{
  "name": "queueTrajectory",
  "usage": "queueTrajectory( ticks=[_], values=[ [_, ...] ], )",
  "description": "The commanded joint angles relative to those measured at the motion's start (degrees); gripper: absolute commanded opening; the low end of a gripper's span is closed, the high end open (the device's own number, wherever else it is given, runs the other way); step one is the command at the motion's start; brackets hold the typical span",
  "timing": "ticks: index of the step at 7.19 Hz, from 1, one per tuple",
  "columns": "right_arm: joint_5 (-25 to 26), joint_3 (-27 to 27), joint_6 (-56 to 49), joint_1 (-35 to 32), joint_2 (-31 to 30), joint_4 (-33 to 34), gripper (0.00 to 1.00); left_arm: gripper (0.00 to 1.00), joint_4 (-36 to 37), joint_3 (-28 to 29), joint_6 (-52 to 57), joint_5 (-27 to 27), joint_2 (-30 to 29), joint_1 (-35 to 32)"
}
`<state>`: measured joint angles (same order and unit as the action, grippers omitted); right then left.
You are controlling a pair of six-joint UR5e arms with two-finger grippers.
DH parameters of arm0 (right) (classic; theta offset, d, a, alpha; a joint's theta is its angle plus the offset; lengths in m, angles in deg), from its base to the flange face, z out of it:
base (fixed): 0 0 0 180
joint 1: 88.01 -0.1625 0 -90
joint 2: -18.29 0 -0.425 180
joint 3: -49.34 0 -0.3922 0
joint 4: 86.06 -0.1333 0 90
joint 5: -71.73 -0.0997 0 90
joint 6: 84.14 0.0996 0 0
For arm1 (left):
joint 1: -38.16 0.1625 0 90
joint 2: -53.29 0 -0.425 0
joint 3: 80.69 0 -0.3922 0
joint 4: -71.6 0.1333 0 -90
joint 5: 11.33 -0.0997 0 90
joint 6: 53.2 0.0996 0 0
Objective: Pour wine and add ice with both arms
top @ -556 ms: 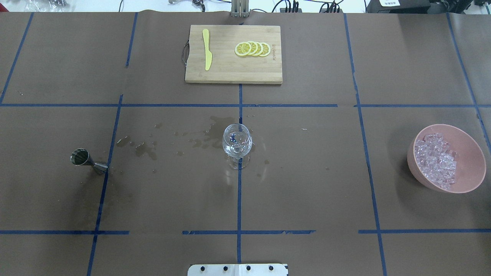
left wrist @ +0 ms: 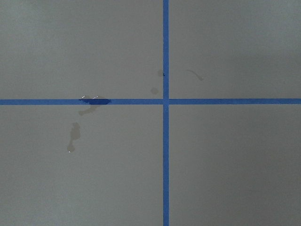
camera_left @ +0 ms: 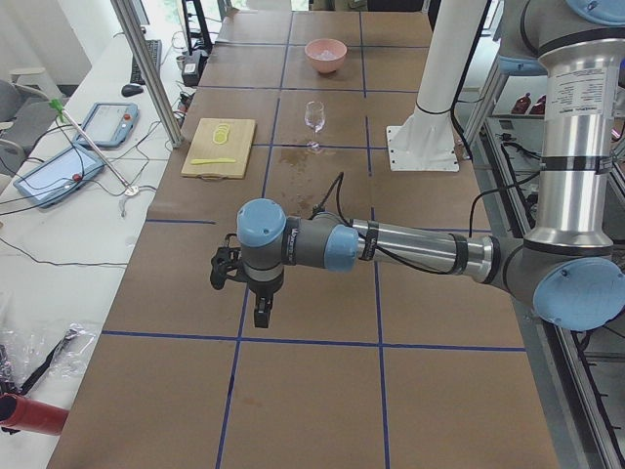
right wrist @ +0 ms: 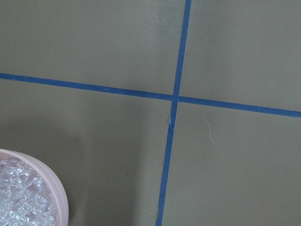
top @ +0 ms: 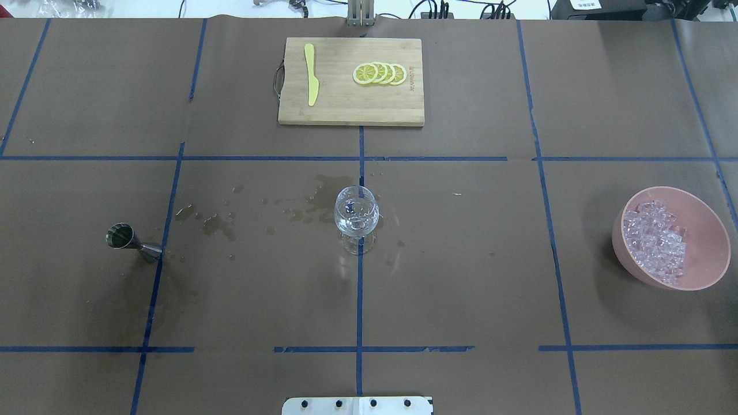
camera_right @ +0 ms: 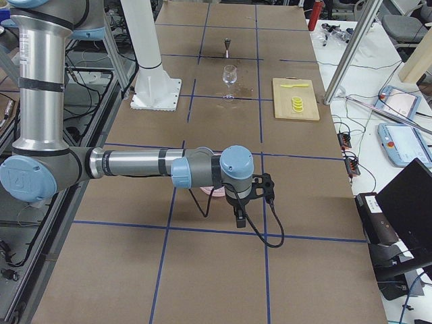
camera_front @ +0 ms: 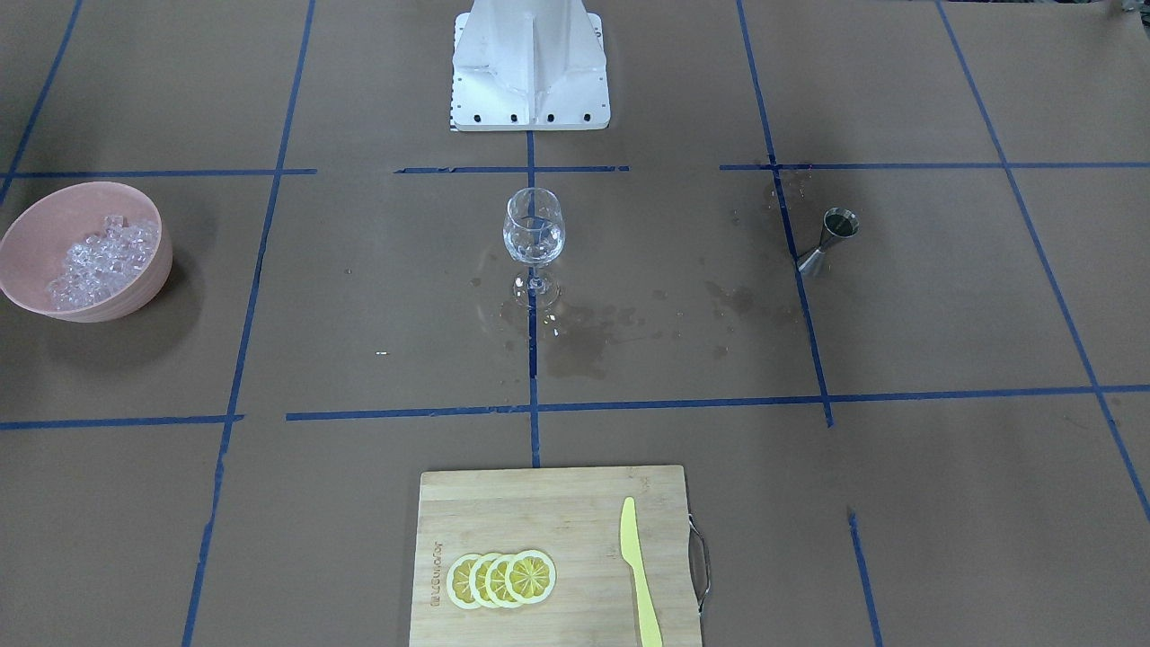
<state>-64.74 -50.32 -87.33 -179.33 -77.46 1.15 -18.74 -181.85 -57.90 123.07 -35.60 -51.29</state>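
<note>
The steel jigger (top: pixel 134 242) stands well apart from the left gripper (camera_left: pixel 262 315). I suppose it holds the wine, which I cannot see, and it looks light, stiff and slippery, so it is best pinched at its narrow waist. The thin wine glass (top: pixel 357 216) between both tools is fragile. The ice (top: pixel 654 236), loose slick cubes, is heaped in the pink bowl (top: pixel 709 253) just beside the right gripper (camera_right: pixel 239 217), and I cannot tell if either gripper is wide or narrow above the wet-stained brown paper (top: pixel 461 276).
</note>
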Motion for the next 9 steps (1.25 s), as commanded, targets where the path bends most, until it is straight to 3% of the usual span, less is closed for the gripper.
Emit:
queueTrajectory(
  ticks=[1, 3, 5, 7, 9],
  values=[
    [0.2, -0.2, -0.2, 0.0, 1.1, 0.0, 1.0, 1.0, 0.2, -6.6, -0.3, 0.0, -2.9, 1.4],
    [0.2, 0.9, 0.0, 0.0, 1.7, 0.2, 1.0, 1.0, 0.2, -18.7, -11.8, -1.6, -2.4, 8.3],
    [0.2, 1.4, 0.1, 0.1, 1.6, 0.1, 1.0, 1.0, 0.2, -28.0, -29.1, -10.2, -2.3, 19.6],
    [0.2, 1.4, 1.4, 0.6, 1.8, 0.1, 1.0, 1.0, -3.2, -35.7, -47.0, -23.4, 2.1, 35.0],
    [0.0, 1.4, 2.2, 0.7, 2.1, 0.1, 1.0, 1.0, -15.5, -36.9, -60.4, -35.5, 9.1, 48.3]
  ],
)
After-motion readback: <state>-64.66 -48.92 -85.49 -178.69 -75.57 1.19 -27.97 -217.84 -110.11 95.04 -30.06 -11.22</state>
